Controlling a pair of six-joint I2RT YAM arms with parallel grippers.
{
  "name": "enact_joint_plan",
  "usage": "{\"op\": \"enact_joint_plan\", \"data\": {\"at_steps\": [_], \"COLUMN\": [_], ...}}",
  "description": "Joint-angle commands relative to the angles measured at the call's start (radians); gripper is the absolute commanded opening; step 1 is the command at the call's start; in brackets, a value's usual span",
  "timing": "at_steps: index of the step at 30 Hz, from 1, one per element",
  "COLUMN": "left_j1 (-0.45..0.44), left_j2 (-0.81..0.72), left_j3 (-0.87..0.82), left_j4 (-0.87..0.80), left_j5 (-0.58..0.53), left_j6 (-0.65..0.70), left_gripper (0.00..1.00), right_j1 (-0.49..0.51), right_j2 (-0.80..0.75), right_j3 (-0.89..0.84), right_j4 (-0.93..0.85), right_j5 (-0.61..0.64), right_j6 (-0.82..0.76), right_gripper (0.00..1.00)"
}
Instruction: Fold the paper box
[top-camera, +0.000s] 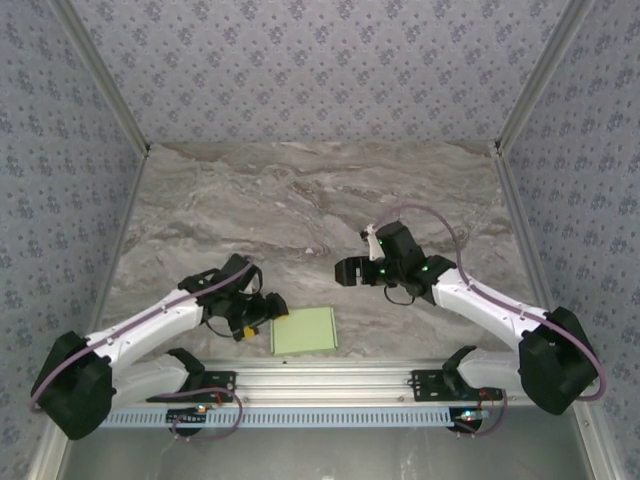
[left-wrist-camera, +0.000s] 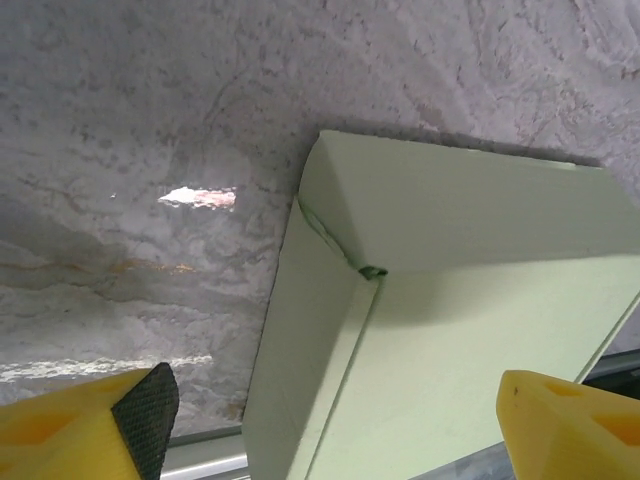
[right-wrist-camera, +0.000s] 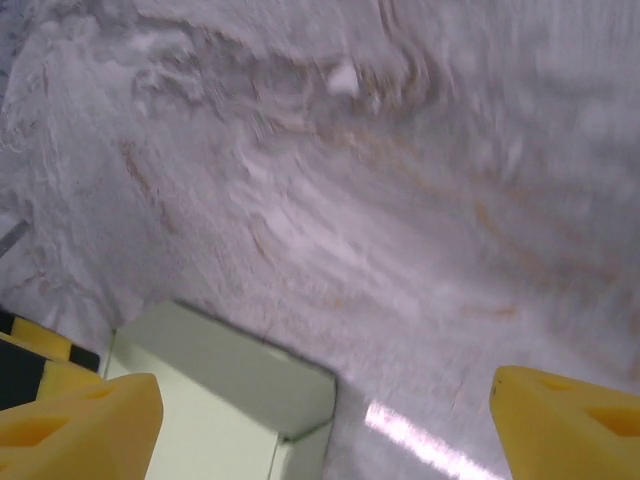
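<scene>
The paper box (top-camera: 304, 330) lies flat on the marble table near its front edge, a pale green, closed rectangle. My left gripper (top-camera: 272, 308) hovers at the box's left edge, open and holding nothing. In the left wrist view the box (left-wrist-camera: 460, 290) shows a folded corner and side walls, with the left gripper (left-wrist-camera: 330, 430) above it, its yellow fingers (left-wrist-camera: 570, 420) spread wide. My right gripper (top-camera: 346, 272) hangs open above the table, up and to the right of the box. In the right wrist view, the box's corner (right-wrist-camera: 220, 385) sits low left of the right gripper (right-wrist-camera: 325, 430).
An aluminium rail (top-camera: 330, 385) runs along the near table edge just below the box, also seen as a rail (left-wrist-camera: 200, 455) in the left wrist view. Patterned walls (top-camera: 320, 60) enclose the table on three sides. Bare marble (top-camera: 320, 210) stretches behind the box.
</scene>
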Motion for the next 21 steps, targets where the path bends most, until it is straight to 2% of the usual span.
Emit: {"op": "enact_joint_plan", "data": {"at_steps": [1,5,8,11,16,21], "left_j1": [-0.021,-0.053,-0.084,-0.099,-0.105,-0.099], "left_j2": [-0.068,-0.060,-0.028,-0.002,0.008,0.015], "left_j3": [0.000,-0.054,-0.074,-0.077,-0.101,-0.175], "left_j4": [-0.014,0.085,0.145,0.133,0.176,0.339], "left_j5": [-0.053,-0.029,-0.028,-0.043,-0.063,-0.052], "left_j6": [-0.110,-0.128,-0.130,-0.125,-0.126,-0.136], "left_gripper": [0.82,0.72,0.69,0.65,0.53,0.48], "right_j1": [0.031,0.039,0.058,0.066,0.069,0.052], "right_j2": [-0.022,0.064,0.136,0.201,0.266,0.277], "right_j3": [-0.068,-0.093,-0.111,-0.119,-0.129,-0.129], "right_j4": [0.020,0.034,0.105,0.172,0.257,0.320], "right_j5": [-0.124,-0.260,-0.335,-0.393,-0.440,-0.468], "right_j6": [0.234,0.209,0.217,0.232,0.256,0.266], "right_gripper": [0.83,0.72,0.73,0.74,0.74,0.74]}}
